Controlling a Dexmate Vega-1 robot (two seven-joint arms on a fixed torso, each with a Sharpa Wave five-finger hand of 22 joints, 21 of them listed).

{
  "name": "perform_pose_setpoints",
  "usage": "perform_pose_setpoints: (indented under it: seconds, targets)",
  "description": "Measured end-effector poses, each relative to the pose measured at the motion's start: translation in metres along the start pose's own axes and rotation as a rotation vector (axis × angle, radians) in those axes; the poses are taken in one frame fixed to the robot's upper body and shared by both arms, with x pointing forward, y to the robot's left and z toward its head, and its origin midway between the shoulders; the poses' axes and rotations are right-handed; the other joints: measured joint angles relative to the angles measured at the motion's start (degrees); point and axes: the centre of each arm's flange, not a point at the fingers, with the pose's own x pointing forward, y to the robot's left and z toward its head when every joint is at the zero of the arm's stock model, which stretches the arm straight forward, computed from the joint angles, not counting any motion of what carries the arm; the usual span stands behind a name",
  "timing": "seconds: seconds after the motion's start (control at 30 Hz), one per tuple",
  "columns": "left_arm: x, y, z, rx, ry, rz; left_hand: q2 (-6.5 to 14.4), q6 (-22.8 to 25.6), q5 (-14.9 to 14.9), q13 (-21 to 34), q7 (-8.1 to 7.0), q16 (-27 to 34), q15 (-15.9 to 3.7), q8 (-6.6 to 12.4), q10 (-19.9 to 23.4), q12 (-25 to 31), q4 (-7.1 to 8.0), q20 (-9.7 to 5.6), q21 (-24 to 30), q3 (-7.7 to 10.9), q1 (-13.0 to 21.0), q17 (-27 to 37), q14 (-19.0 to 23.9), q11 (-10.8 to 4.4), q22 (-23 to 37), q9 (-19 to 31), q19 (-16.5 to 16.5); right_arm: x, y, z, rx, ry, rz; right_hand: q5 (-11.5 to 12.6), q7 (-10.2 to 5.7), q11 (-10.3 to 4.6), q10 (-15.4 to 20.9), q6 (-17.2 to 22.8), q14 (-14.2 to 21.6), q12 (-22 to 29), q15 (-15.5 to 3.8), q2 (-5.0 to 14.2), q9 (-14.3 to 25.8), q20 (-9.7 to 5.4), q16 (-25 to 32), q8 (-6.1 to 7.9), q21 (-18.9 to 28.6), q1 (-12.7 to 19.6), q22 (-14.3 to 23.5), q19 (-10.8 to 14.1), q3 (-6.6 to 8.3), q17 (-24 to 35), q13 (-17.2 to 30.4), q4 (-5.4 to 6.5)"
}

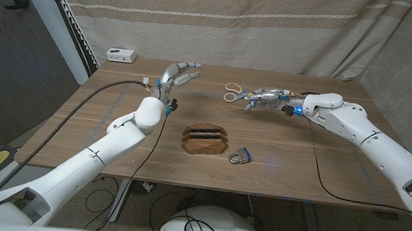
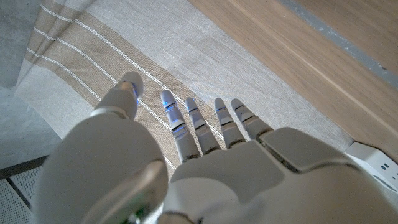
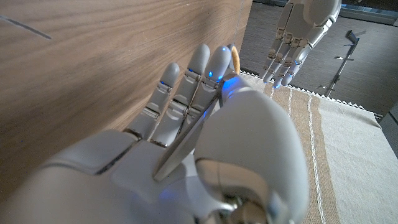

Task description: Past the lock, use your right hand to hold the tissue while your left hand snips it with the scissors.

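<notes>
Right hand (image 1: 268, 99), glossy white shell, grips metal scissors (image 1: 235, 94) with pale looped handles, blade pinned between thumb and fingers, at far centre of wood-grain table (image 1: 338, 158). Left hand (image 1: 178, 75) empty, fingers spread, raised at far left-centre. Near centre: slotted wooden block (image 1: 205, 140), padlock (image 1: 240, 157) just right.

This looks like a robot lab: a wooden table (image 1: 76, 129) stands before a hung striped cloth backdrop (image 1: 223, 18), with cables (image 1: 102, 86) trailing over it and a small white device (image 1: 120, 54) at its far edge.
</notes>
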Motion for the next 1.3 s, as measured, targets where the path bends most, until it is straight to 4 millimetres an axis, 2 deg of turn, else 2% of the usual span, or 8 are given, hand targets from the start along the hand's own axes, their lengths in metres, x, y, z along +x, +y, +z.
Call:
perform_pose_setpoints:
  seconds: [0.2,0.3,0.4,0.5,0.83,1.07,1.2,1.3]
  targets:
    - [0.001,0.003,0.011,0.075,-0.016,-0.005,-0.7,-3.0,1.5,5.1,0.08,2.3,-0.01,-2.2,2.7,3.8,1.08,-0.09,0.2,-8.65,-8.2,4.3,3.1,-0.04,0.2,-0.1,-0.1,0.001,-0.001,0.0,0.003,0.0,-0.002,-0.1,0.0,0.01,0.0,0.0,0.0,0.0,0.0,0.0,0.0,0.0,0.0,-0.01,0.4,0.0,0.0,0.0,0.0,0.0,0.0,0.0]
    - [0.002,0.005,0.013,0.175,-0.014,0.003,-0.6,-3.2,2.2,7.4,0.3,2.7,-0.05,-2.4,3.9,6.0,0.83,0.04,0.2,-11.66,-9.4,6.1,4.3,0.01,0.3,-0.1,0.0,0.001,-0.002,0.0,0.005,0.0,-0.003,-0.1,0.0,0.01,0.0,0.0,0.0,0.0,0.0,-0.07,0.0,0.0,-0.2,-0.01,0.4,0.1,-0.2,0.0,0.0,0.0,0.0,0.0]
    - [0.003,0.007,0.018,0.236,-0.023,0.009,-0.6,-3.7,3.8,12.8,0.2,3.9,-0.13,-2.51,6.2,11.2,0.23,-0.08,0.9,-16.89,-9.4,10.5,7.2,-0.01,0.7,-0.1,0.8,0.001,-0.003,-0.001,0.007,0.001,-0.005,-0.1,0.0,0.01,0.0,0.0,0.0,0.0,0.0,-0.06,0.0,0.02,-0.2,-0.01,0.9,0.1,-0.3,-0.4,0.0,0.0,0.0,0.01]
    - [0.003,0.008,0.022,0.289,-0.034,0.02,0.2,-3.7,4.5,18.2,0.2,6.2,-0.24,-2.62,9.0,16.5,0.06,-0.01,1.5,-20.61,-8.9,15.0,11.0,-0.01,1.5,-0.1,2.0,0.001,-0.003,-0.001,0.007,0.001,-0.007,-0.1,0.0,0.01,0.0,0.0,0.0,0.0,0.0,-0.05,0.0,0.1,-0.2,-0.02,0.9,0.1,-0.3,-0.5,0.0,0.0,0.0,0.01]
    - [0.004,0.014,0.034,0.45,-0.07,0.054,1.6,-2.6,5.3,35.7,0.18,14.4,-0.62,-2.84,15.8,30.6,0.47,-0.01,3.4,-27.54,-3.6,29.6,16.4,0.04,4.8,-0.1,3.9,0.001,-0.005,-0.001,0.009,-0.001,-0.016,-0.2,-0.15,0.01,0.0,0.1,0.0,0.0,0.01,0.04,-0.3,-0.1,-0.2,-0.23,1.7,0.0,-0.5,-0.7,0.13,0.0,0.0,0.14]
    - [0.006,0.016,0.047,0.587,-0.101,0.031,1.6,-2.4,5.6,40.4,0.21,20.5,-1.02,-3.05,21.5,35.7,0.18,-0.17,4.6,-30.33,0.2,37.8,20.4,0.19,6.4,-0.1,5.7,0.001,-0.005,-0.002,0.011,-0.002,-0.017,-0.3,-0.23,0.02,0.0,0.2,0.0,0.0,0.01,0.19,-0.3,0.03,-0.2,-0.38,2.2,-0.2,-0.5,-0.8,0.13,0.0,0.0,0.14]
    - [0.008,0.017,0.054,0.655,-0.124,0.02,2.1,1.4,6.4,41.7,0.23,28.0,-1.52,-2.76,30.1,40.6,0.79,-0.14,7.6,-33.72,2.3,47.5,25.1,0.25,9.8,-0.1,9.1,0.002,-0.005,-0.003,0.013,-0.002,-0.018,-0.3,-0.23,0.02,0.0,0.2,0.0,0.0,0.01,0.27,-0.3,0.12,-0.2,-0.44,2.6,-0.3,-0.7,-0.9,0.13,0.0,0.0,0.14]
    - [0.01,0.018,0.062,0.694,-0.152,0.018,2.2,7.2,6.8,49.7,0.23,35.5,-2.81,-2.57,39.7,50.5,1.17,-0.31,12.2,-37.34,4.8,53.5,31.3,0.2,15.7,0.0,12.1,0.002,-0.005,-0.003,0.014,-0.003,-0.019,-0.3,-0.23,0.02,0.0,0.2,0.0,0.0,0.01,0.28,-0.3,0.11,-0.2,-0.45,2.7,-0.3,-0.8,-0.9,0.13,0.0,0.0,0.15]
